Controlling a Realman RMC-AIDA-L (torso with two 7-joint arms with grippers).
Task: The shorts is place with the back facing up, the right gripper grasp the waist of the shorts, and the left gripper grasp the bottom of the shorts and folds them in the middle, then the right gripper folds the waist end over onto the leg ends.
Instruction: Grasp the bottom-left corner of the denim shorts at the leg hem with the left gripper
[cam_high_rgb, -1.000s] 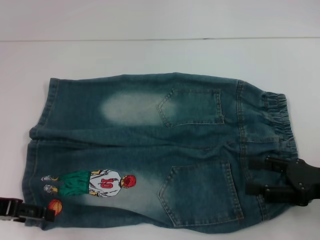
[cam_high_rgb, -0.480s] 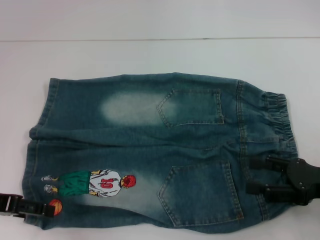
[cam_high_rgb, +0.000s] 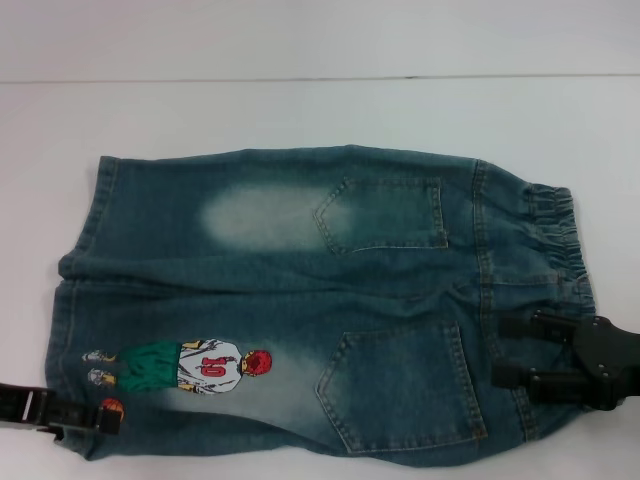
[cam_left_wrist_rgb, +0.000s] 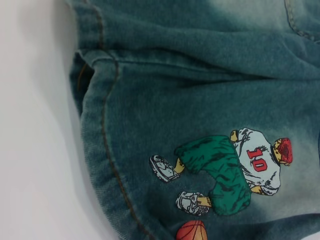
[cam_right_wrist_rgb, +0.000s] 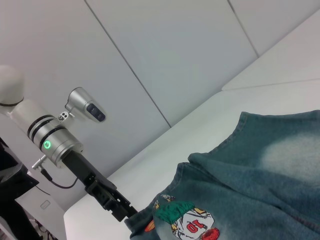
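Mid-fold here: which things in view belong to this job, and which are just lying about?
In the job:
shorts
waist
leg ends
left claw, at the near leg hem
right claw, open at the waist

Lying about:
only the white table

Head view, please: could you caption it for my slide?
Denim shorts lie back-up; left tool at leg hem, right tool at waist.

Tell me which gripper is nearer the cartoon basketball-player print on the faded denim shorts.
Left. The left gripper sits at the leg hem beside the cartoon print; the right gripper is across the faded denim shorts at the waistband.
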